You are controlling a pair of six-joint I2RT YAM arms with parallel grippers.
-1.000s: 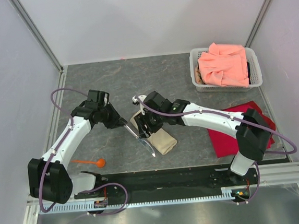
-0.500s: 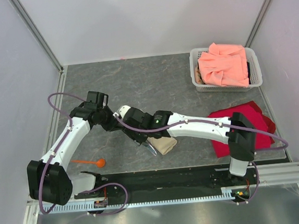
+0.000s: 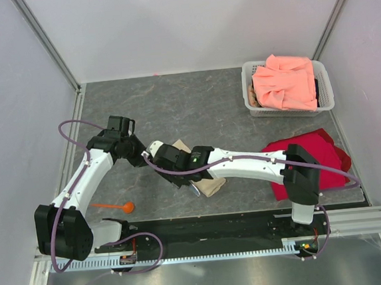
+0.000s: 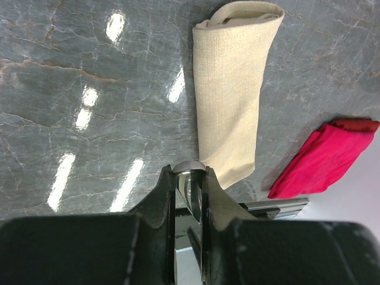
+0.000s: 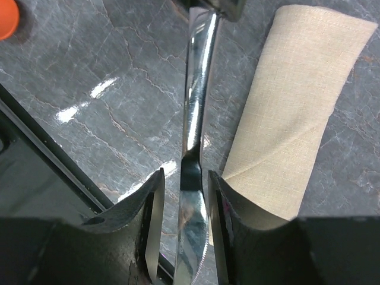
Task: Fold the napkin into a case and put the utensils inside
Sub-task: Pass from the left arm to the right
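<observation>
The napkin lies folded into a long beige case (image 3: pixel 212 182) (image 4: pixel 228 95) (image 5: pixel 297 113) at mid-table, its slanted pocket edge showing in the right wrist view. My left gripper (image 3: pixel 142 159) (image 4: pixel 189 178) is shut on the handle end of a silver knife (image 4: pixel 189 168). The knife (image 5: pixel 199 119) runs between the fingers of my right gripper (image 3: pixel 172 161) (image 5: pixel 184 184). That gripper is open, with a gap on each side of the serrated blade. An orange spoon (image 3: pixel 119 206) (image 5: pixel 7 15) lies on the table near the left arm's base.
A white basket (image 3: pixel 247 91) holding a salmon-pink cloth (image 3: pixel 285 84) stands at the back right. A red cloth (image 3: pixel 311 152) (image 4: pixel 323 157) lies under the right arm's elbow. The black rail (image 3: pixel 217 223) runs along the near edge.
My right gripper has swung left along the knife toward my left gripper, and its jaws have narrowed around the blade. The left gripper has barely moved and keeps its hold.
</observation>
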